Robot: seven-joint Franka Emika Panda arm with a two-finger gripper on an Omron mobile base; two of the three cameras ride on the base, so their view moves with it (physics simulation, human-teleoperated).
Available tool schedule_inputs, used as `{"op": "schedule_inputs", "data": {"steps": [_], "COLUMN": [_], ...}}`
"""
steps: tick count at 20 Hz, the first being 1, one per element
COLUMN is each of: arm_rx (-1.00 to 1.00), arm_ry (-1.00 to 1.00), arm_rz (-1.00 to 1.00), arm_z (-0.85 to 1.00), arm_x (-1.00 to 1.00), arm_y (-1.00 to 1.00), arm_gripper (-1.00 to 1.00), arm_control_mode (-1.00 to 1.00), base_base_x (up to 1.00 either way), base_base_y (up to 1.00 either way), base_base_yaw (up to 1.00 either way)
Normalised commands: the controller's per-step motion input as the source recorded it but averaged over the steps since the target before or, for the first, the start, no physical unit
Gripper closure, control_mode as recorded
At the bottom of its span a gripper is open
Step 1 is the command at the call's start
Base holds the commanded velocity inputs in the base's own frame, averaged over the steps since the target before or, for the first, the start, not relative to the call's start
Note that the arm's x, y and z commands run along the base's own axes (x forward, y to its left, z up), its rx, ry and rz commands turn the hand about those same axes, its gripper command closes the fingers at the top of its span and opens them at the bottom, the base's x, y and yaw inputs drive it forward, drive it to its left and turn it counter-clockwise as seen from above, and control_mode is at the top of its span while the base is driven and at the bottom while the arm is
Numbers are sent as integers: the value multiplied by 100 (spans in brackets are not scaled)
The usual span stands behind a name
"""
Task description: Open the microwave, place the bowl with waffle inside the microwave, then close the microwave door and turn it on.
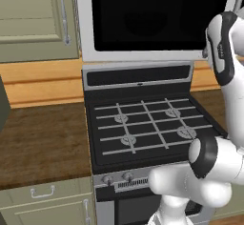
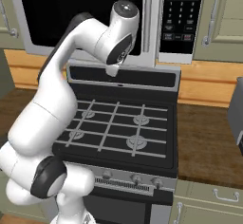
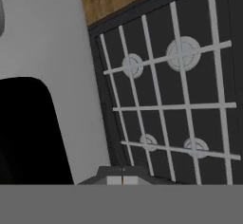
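At the near edge of the scene, the white arm (image 2: 52,123) is seen rising from the base in front of the black stove (image 1: 143,128), its lower links bulking over the stove's knob panel (image 2: 128,180). The stove's four burners under pale grates (image 3: 175,104) are seen from above in the hand view. Wooden counter (image 1: 43,143) is laid to the left and right of the stove, with beige cabinet drawers (image 1: 45,195) below it.

Farther back, the arm's upper links are raised over the stove's rear panel (image 2: 123,78) and reach up to the front of the microwave (image 1: 86,28), which is mounted above the stove against the far wall. The microwave door (image 1: 152,14), a wide black glass panel in a silver frame, is shown shut. In the right base view the long silver bar handle (image 2: 148,19) is seen upright at the door's right edge, with the dark button panel (image 2: 182,16) just beside it to the right. Beige cabinets (image 1: 33,19) flank the microwave.

The end effector (image 3: 122,179) is closed completely, its fingertips together at the bottom of the hand view, and nothing is held between them. It is held close beside the microwave's silver frame.
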Motion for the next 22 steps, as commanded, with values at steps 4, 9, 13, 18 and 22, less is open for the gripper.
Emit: {"op": "schedule_inputs", "data": {"steps": [4,9,13,18,22], "arm_rx": [-19,-20,-15,-8,-1], "arm_ry": [11,14,17,-23,-30], "arm_rz": [0,-3,-6,12,5], "arm_z": [-35,-45,-40,-32,-5], "arm_x": [100,100,100,-34,-100], "arm_y": [19,18,1,4,2], "arm_gripper": [100,100,100,100,100], "arm_control_mode": [-100,-100,-100,-100,-100], "base_base_x": [0,0,0,0,0], "base_base_y": [0,0,0,0,0], "base_base_yaw": [0,0,0,0,0]}}
